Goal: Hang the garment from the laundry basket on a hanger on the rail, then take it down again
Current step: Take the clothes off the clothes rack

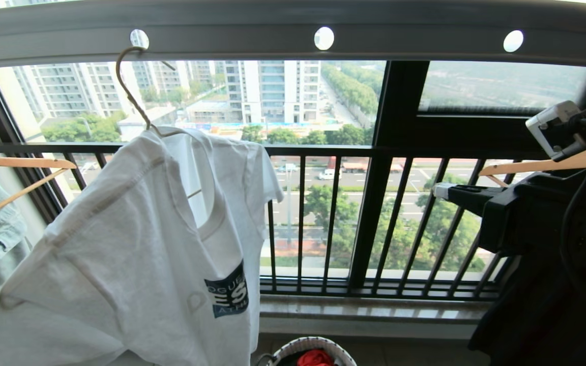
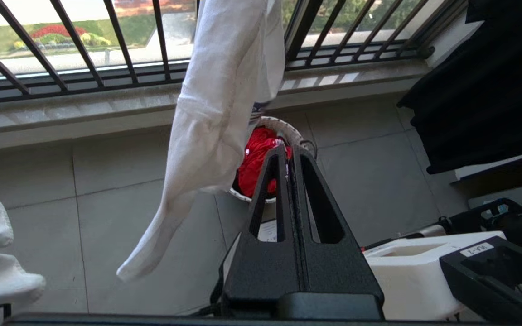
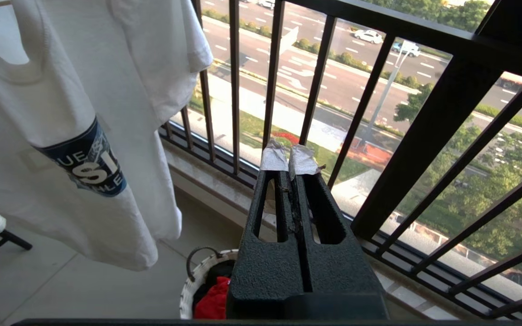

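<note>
Your white T-shirt [image 1: 135, 254] hangs on the wire hanger [image 1: 133, 91] hooked in a hole of the rail [image 1: 252, 35], both grippers' jaws together and empty; on take-down, pulling cloth rather than hanger could drag it off crooked.

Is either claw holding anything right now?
No. The left claw and right claw are shut on nothing; the T-shirt hangs on its hanger.

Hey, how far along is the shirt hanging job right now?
Done: the white T-shirt is on the wire hanger, hooked on the grey rail. In hand: nothing; the left gripper and right gripper are shut and empty. Left: taking it down.
</note>
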Controlling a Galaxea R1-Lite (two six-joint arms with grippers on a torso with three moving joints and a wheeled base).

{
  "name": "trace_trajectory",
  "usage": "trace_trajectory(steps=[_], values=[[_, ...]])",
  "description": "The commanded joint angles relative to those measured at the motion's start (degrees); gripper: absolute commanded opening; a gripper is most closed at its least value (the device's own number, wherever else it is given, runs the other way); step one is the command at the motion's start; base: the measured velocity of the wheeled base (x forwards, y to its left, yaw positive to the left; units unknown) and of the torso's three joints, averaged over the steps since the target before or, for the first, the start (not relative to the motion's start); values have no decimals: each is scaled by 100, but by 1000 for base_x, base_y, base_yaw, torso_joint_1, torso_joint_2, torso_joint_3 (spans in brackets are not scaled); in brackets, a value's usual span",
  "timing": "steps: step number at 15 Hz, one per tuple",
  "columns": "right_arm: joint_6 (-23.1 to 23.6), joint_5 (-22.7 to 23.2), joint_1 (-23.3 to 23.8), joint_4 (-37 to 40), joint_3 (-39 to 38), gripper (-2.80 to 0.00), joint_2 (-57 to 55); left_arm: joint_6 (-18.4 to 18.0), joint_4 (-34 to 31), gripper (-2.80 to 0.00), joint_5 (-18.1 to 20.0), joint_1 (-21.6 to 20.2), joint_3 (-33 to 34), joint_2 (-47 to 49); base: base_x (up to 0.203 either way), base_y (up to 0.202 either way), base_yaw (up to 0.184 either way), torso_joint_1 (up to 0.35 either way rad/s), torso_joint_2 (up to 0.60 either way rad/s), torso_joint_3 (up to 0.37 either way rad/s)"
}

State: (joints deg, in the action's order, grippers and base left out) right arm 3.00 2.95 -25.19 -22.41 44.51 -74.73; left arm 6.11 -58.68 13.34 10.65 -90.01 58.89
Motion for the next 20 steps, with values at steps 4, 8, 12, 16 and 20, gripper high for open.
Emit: trace_trajectory(steps=[4, 8, 12, 16, 20], values=[[-44, 13, -188, -9, 5, -280, -129, -46, -1156, -280, -231, -4, 384, -660, 0, 0, 0, 0, 0, 0], [-168, 8, -197, -18, 19, -280, -60, -54, -693, -280, -878, -2, 1763, -1383, 0, 0, 0, 0, 0, 0], [-168, 13, -197, -18, 23, -280, 20, -405, -151, -280, -1648, -26, 2651, -2030, 0, 0, 0, 0, 0, 0], [-177, 21, -197, -9, 23, -280, 12, -680, -113, 0, -2527, -45, 2854, -2104, 0, 0, 0, 0, 0, 0], [-168, 30, -206, -18, 22, -280, 20, -1387, 551, 0, -3087, -37, 3307, -1905, 0, 0, 0, 0, 0, 0]])
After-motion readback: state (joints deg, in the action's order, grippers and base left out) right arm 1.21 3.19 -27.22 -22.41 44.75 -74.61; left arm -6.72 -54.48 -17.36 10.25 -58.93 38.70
